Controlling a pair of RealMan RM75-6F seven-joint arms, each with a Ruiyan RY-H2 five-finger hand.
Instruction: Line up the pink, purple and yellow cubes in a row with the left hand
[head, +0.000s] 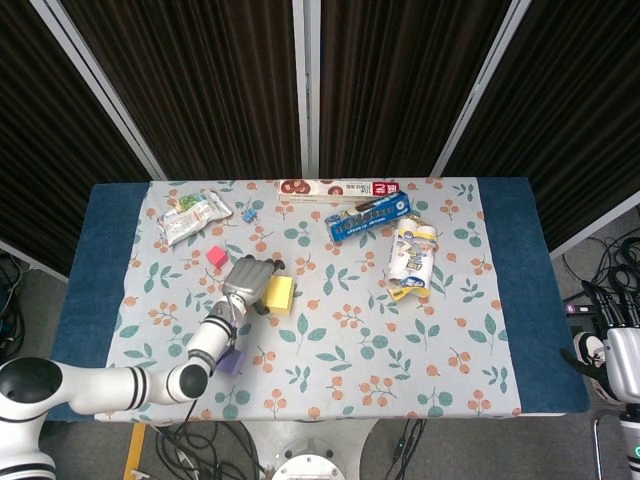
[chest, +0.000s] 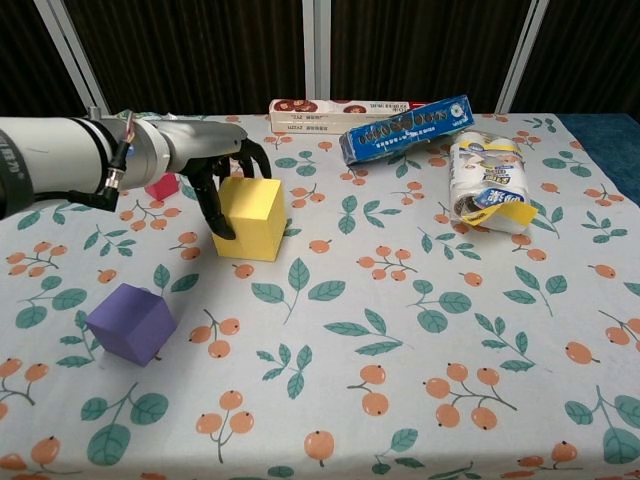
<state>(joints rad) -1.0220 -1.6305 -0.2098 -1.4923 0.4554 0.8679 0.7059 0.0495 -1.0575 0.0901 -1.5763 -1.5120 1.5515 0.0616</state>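
Note:
My left hand grips the yellow cube from its left and top; the cube's underside looks level with the cloth. In the head view the left hand and the yellow cube lie left of the table's middle. The small pink cube sits just behind the wrist, at the pink cube's far-left spot. The purple cube rests nearer the front edge, and my forearm partly covers the purple cube from above. My right hand hangs off the table's right side, holding nothing.
Along the far edge lie a long snack box, a blue package, a white and yellow pack, a small blue clip and a crinkled snack bag. The floral cloth covers the table.

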